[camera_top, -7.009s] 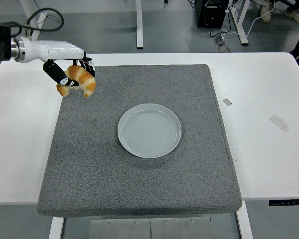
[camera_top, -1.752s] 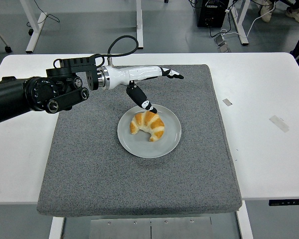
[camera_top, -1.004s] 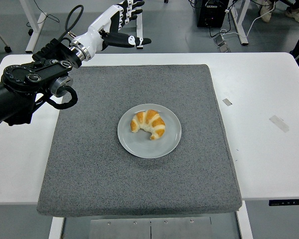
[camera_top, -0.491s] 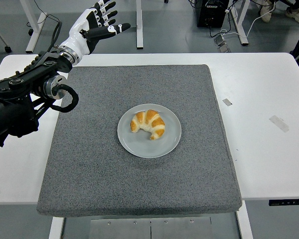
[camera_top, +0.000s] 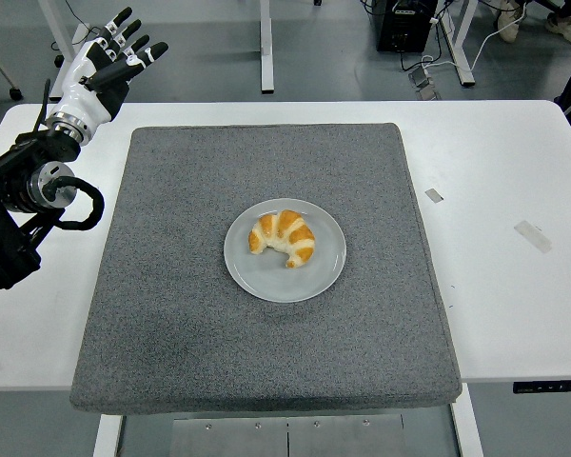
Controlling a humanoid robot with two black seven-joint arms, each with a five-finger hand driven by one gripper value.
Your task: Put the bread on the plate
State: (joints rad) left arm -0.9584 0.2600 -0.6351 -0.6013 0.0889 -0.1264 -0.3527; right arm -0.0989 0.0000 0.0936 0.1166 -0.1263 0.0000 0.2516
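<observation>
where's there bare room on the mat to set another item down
The grey mat is bare all round the plate, widest along its near edge and left side. The plate holds the croissant. The left hand is raised, open, past the far-left corner.

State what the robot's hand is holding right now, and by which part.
Nothing is held. The left hand is raised at the table's far left, fingers spread and empty. The croissant lies free on the plate.
</observation>
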